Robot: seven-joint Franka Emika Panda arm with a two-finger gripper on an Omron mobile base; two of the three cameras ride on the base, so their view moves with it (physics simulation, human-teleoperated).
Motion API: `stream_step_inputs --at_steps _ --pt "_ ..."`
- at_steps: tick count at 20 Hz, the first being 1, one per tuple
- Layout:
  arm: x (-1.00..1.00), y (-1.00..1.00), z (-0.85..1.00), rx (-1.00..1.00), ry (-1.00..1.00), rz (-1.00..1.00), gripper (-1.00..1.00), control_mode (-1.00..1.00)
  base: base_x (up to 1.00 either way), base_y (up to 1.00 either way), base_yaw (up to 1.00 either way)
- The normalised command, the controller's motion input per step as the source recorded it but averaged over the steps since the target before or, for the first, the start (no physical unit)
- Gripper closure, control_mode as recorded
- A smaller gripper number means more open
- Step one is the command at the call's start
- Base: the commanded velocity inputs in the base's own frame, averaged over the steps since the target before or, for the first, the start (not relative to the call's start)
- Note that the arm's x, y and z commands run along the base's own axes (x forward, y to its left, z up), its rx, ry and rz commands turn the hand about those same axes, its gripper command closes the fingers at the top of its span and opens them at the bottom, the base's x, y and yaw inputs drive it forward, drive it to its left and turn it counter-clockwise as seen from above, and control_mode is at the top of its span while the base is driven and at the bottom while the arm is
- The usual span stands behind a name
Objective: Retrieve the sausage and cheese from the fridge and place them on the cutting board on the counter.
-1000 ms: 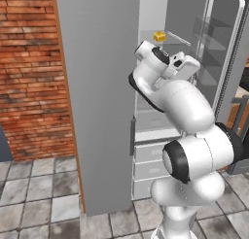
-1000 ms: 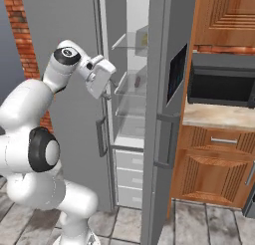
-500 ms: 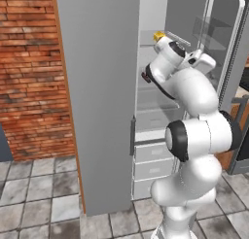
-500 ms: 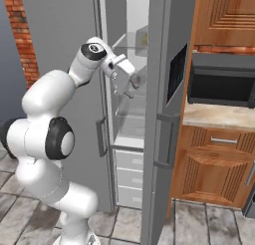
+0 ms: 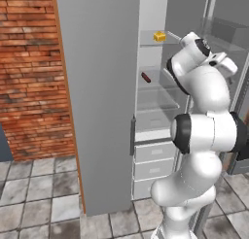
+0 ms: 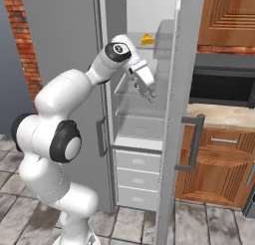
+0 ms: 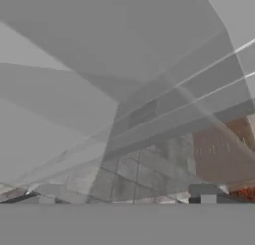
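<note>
**Visitor:** Brick wall (image 5: 29,73) on one side, wooden cabinets (image 6: 219,159) on the other, and you reaching towards the grey fridge (image 5: 97,87) between them. Where do things stand?

**Me:** My gripper (image 6: 148,92) is in front of the open fridge, at the level of the middle shelves, jaws spread wide and holding nothing. The cheese (image 5: 159,36) sits on the top shelf, above and behind my hand. The sausage (image 5: 145,77) lies one shelf lower, toward the back, near my wrist but apart from it.

**Visitor:** And the board?

**Me:** I can't see the cutting board from here. A strip of the counter (image 6: 224,114) shows past the fridge door (image 6: 174,114), well apart from my hand.

**Visitor:** What might go wrong?

**Me:** Mostly the clear shelves (image 5: 155,99). My hand camera looks along glass panes and down at floor tiles, not at either food, so I judge I'm not lined up yet. If I swing toward the sausage without clearing the shelf edge, a finger could catch the pane. It's a thin link too; closing off-centre could roll it away. My forearm also sits close to the door's edge, so a wide turn could bump it.

**Visitor:** Any labels or writing to read?

**Me:** None that I can make out; fridge, food and cabinets are all plain
</note>
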Motion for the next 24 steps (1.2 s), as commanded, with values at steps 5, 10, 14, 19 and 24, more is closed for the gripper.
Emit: stream_step_inputs --at_steps 5,10,14,19,24 --pt "-0.02 -0.54 -0.1 0.0 -0.16 -0.06 -1.0 -1.0 0.0 0.0 0.0" --pt "-0.87 0.05 0.38 -0.02 -0.42 0.07 -1.0 -1.0 0.0 0.0 0.0" --pt "-0.82 0.45 0.84 -0.12 -0.34 0.13 -1.0 -1.0 0.0 0.0 0.0" --pt "-0.76 0.74 0.29 -0.15 -0.2 0.25 -1.0 -1.0 0.0 0.0 0.0" --pt "-0.15 1.0 -0.02 0.07 -0.01 0.55 -1.0 -1.0 0.0 0.0 0.0"
